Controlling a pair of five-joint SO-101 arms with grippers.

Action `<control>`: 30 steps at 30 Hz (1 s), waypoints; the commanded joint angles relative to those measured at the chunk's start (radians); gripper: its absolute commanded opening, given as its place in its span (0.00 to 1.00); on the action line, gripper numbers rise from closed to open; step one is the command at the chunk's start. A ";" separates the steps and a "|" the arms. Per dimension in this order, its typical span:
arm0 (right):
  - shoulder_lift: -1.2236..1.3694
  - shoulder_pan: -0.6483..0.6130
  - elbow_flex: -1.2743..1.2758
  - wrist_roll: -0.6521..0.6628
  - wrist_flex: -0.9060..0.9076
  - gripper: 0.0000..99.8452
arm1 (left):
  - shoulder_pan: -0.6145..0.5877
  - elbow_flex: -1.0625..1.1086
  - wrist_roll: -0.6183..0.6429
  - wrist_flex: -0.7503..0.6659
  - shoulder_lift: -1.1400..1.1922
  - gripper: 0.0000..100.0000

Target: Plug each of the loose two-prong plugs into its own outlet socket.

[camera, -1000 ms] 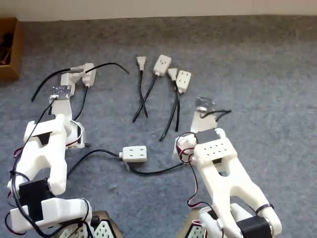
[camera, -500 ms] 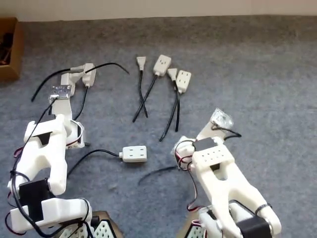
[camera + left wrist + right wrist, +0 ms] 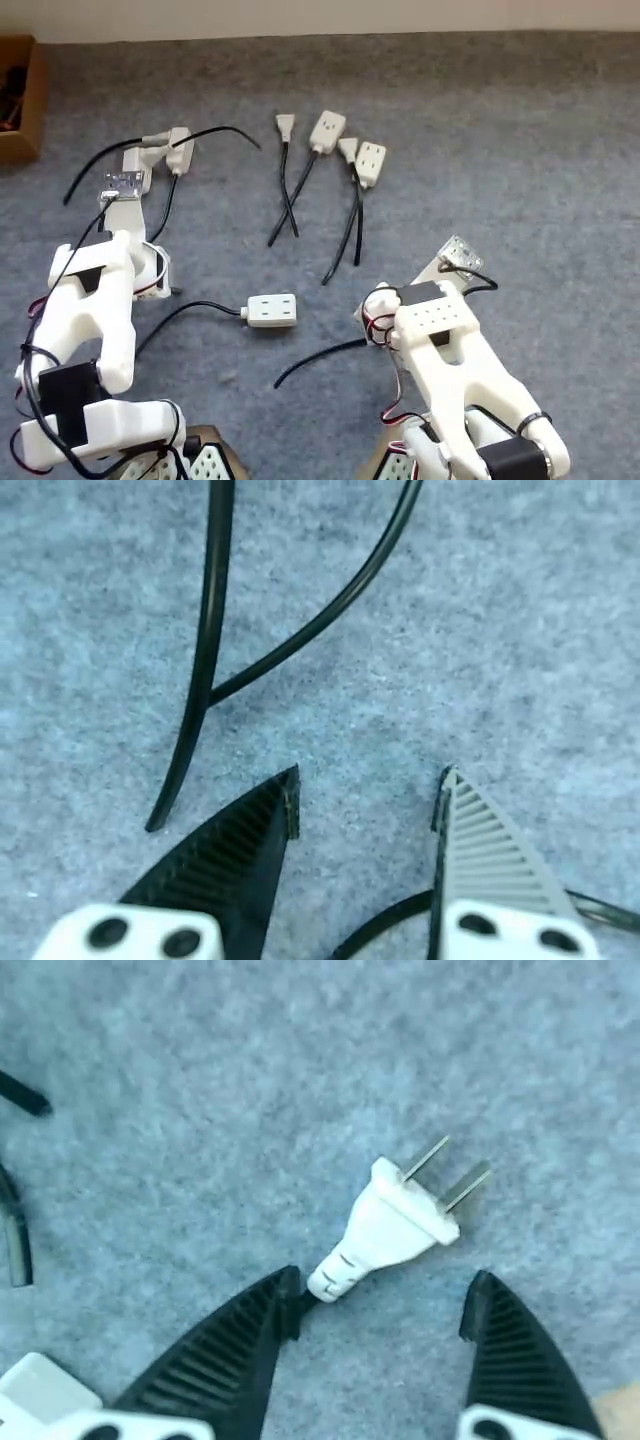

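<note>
Grey carpet (image 3: pixel 540 150) underfoot. Nearest: right gripper (image 3: pixel 385 1280) seen spread wide. Loose plug (image 3: pixel 395 1225) lies flat between fingers, ungripped, long axis slanted, prongs pointed away. Right arm judged nearer. Next out, free socket block, unplugged. Farther: left gripper (image 3: pixel 368 780) spread over black cables (image 3: pixel 205 680). Farthest: plug-and-socket cluster (image 3: pixel 327 128).
</note>
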 commanded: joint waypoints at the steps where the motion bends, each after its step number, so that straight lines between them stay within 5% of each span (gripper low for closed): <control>1: -0.001 0.012 -0.061 -0.011 0.015 0.27 | 0.012 0.002 0.003 -0.032 -0.016 0.22; 9: -0.001 0.010 -0.102 -0.012 -0.007 0.00 | 0.012 0.002 0.003 -0.032 -0.016 0.22; 25: 0.001 0.081 -0.025 -0.003 -0.097 0.03 | 0.012 0.015 0.003 -0.032 -0.016 0.22; 30: 0.001 0.081 -0.024 -0.003 -0.091 0.19 | 0.012 0.015 0.003 -0.032 -0.016 0.22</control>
